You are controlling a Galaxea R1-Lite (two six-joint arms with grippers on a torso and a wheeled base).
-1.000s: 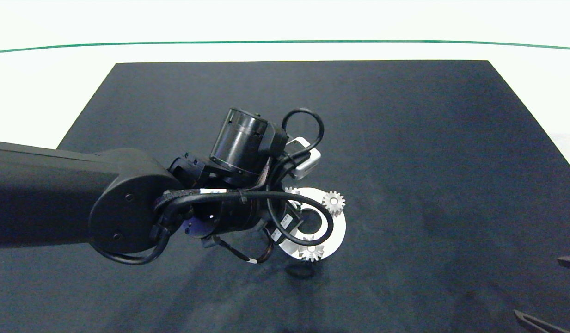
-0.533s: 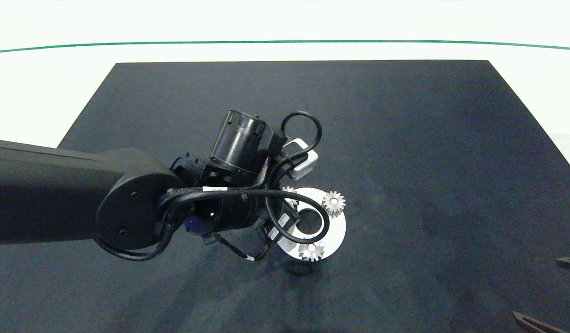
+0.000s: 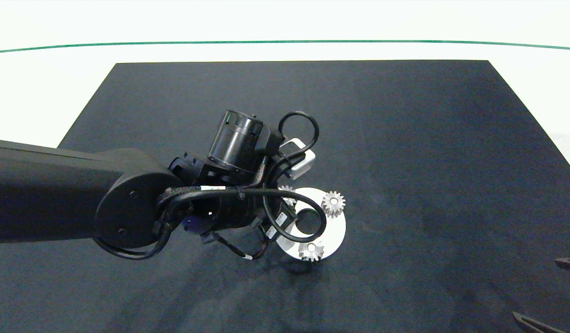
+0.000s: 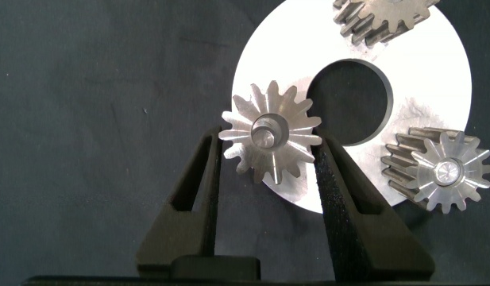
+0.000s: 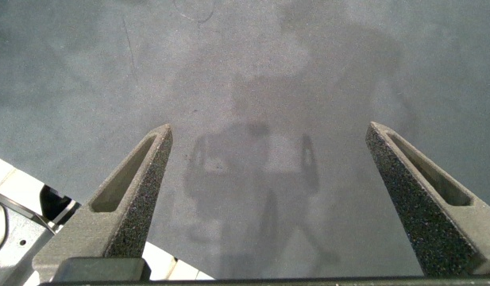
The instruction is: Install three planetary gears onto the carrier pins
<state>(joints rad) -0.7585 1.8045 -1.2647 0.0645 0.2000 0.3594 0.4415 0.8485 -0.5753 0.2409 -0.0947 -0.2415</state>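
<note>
The white carrier disc [image 3: 336,230] lies mid-mat, with two of the three planetary gears on it. Two silver gears [image 3: 333,203] [image 3: 311,251] sit alone at its far-right and near edges. The third gear [image 4: 288,155] is held over a carrier pin [image 4: 267,131], whose end shows in the bore. My left gripper [image 4: 270,144] is shut on this gear, a pad against the teeth on each side. In the head view the left wrist hides those fingers and most of that gear [image 3: 287,189]. My right gripper [image 5: 268,131] hangs open with nothing in it over bare mat at the near right [image 3: 536,287].
A dark mat [image 3: 405,138] covers the table, with white table surface and a green line [image 3: 285,41] beyond it. The left arm [image 3: 81,203] reaches in over the mat's left half, its cable looping above the disc's centre hole [image 3: 308,221].
The left wrist has shifted slightly left and away over the disc. Disc, the two free gears and the right gripper have not moved.
</note>
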